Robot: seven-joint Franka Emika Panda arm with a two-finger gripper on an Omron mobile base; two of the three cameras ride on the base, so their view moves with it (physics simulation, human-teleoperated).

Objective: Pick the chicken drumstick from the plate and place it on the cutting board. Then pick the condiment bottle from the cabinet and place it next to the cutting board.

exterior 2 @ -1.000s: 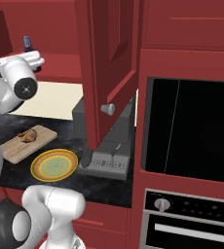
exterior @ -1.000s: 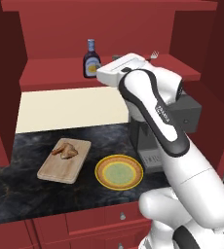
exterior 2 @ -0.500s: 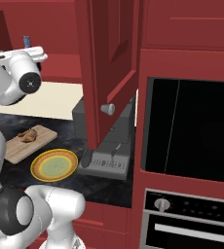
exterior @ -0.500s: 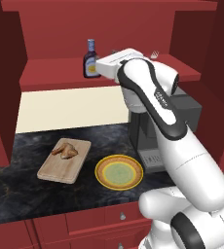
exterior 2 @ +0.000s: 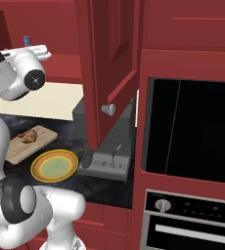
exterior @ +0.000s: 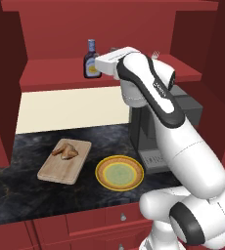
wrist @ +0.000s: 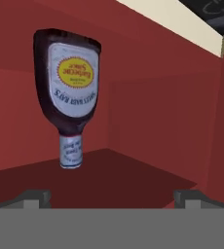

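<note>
Dark marbled stone forms the desk (exterior: 16, 190), fronted by red drawers (exterior: 85, 222) and backed by a cream wall panel. Nearest on it sits the plate (exterior: 119, 173), round, yellow-orange with a pale green centre, and nothing lies on it. Just beside it to the left lies the cutting board (exterior: 64, 160), and the chicken drumstick (exterior: 65, 151) rests on the board's far half; the first part of the task is judged complete. Behind the plate stands a dark grey appliance (exterior: 151, 139), partly hidden by the arm. Higher and farther back, the cabinet (exterior: 56, 80) holds the condiment bottle (exterior: 91, 59) upright on its red shelf, a small fork (exterior: 156, 53) well apart to its right. Compared with a second ago, the hand has stayed at shelf level and edged slightly left, so the gripper (wrist: 112, 197) now faces into the recess with the bottle just ahead. In the hand view the bottle appears inverted, since the camera is rolled over, and it stands left of the line between the fingertips (wrist: 36, 196). The jaws are spread fully and grasp nothing. Judgement: the approach to the bottle is under way, and a small leftward correction seems needed before closing.
</note>
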